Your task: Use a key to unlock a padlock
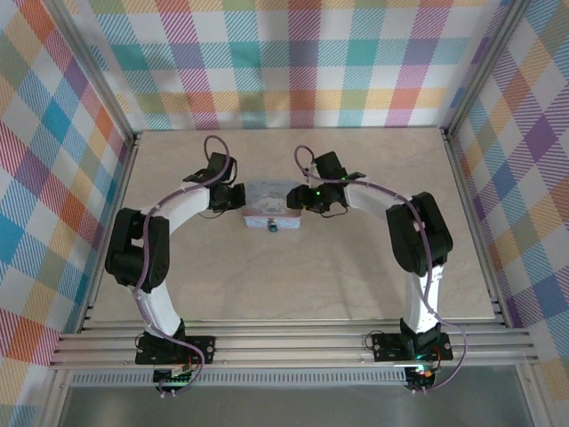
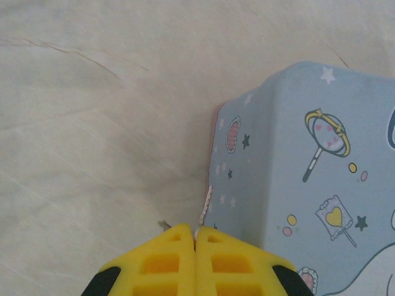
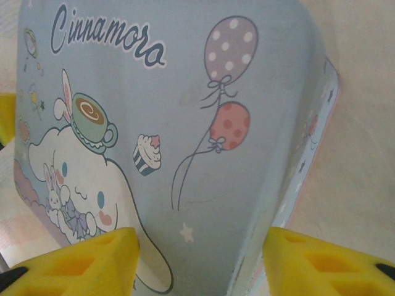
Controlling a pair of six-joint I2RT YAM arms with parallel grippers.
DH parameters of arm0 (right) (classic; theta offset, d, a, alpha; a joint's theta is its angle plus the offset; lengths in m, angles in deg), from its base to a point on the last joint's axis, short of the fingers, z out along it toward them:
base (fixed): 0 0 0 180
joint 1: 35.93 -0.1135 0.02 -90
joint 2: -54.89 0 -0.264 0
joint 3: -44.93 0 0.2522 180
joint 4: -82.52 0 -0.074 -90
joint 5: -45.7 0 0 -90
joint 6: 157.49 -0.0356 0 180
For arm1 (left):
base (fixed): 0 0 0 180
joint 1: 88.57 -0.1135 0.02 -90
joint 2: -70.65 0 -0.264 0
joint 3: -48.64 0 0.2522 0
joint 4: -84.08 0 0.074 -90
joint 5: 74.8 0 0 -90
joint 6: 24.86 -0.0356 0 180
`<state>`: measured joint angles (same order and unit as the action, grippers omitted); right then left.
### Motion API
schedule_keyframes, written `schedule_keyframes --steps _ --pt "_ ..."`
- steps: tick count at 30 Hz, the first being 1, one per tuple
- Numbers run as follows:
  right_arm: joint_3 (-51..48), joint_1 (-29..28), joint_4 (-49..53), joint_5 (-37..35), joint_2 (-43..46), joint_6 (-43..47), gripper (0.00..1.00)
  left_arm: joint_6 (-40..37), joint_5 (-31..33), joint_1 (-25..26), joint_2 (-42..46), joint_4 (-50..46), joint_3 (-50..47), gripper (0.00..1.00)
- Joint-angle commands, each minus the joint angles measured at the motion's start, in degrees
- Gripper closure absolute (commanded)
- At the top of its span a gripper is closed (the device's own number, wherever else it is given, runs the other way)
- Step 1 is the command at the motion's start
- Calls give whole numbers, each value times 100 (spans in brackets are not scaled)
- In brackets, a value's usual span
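Observation:
The padlock (image 1: pixel 271 226), tiny and black with a bluish bit, sits at the near edge of the pale blue cartoon-print tin (image 1: pixel 271 205). My left gripper (image 1: pixel 238 197) is at the tin's left end. Its yellow fingers (image 2: pixel 166 259) are pressed together at the tin's corner (image 2: pixel 247 185). A small grey tip (image 2: pixel 163 225) pokes out beside them; I cannot tell what it is, and the key is hidden. My right gripper (image 1: pixel 299 197) is at the tin's right end with its fingers apart. One finger (image 3: pixel 92 265) is over the lid (image 3: pixel 185 123), the other (image 3: pixel 321 262) beside the side wall.
The tin lies in the middle of a beige table (image 1: pixel 356 276) framed by aluminium rails (image 1: pixel 293 342). Plaid walls (image 1: pixel 293 62) close off the back and sides. Both arms curve inward from their bases toward the tin.

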<state>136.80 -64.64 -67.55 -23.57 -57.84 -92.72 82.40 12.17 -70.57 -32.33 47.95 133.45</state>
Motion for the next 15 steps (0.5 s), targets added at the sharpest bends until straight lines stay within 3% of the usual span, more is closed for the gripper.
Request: schedule_keyframes --steps 1,10,15 --pt "-280 -127 63 -19 274 95 40 217 -448 335 406 160 -241 100" --pt "-985 90 805 -1381 1908 -385 38 -38 -333 246 1845 -138 -979 100" --pt "-1708 -743 955 -2412 2665 -848 40 -344 -476 178 2937 -285 -1644 100"
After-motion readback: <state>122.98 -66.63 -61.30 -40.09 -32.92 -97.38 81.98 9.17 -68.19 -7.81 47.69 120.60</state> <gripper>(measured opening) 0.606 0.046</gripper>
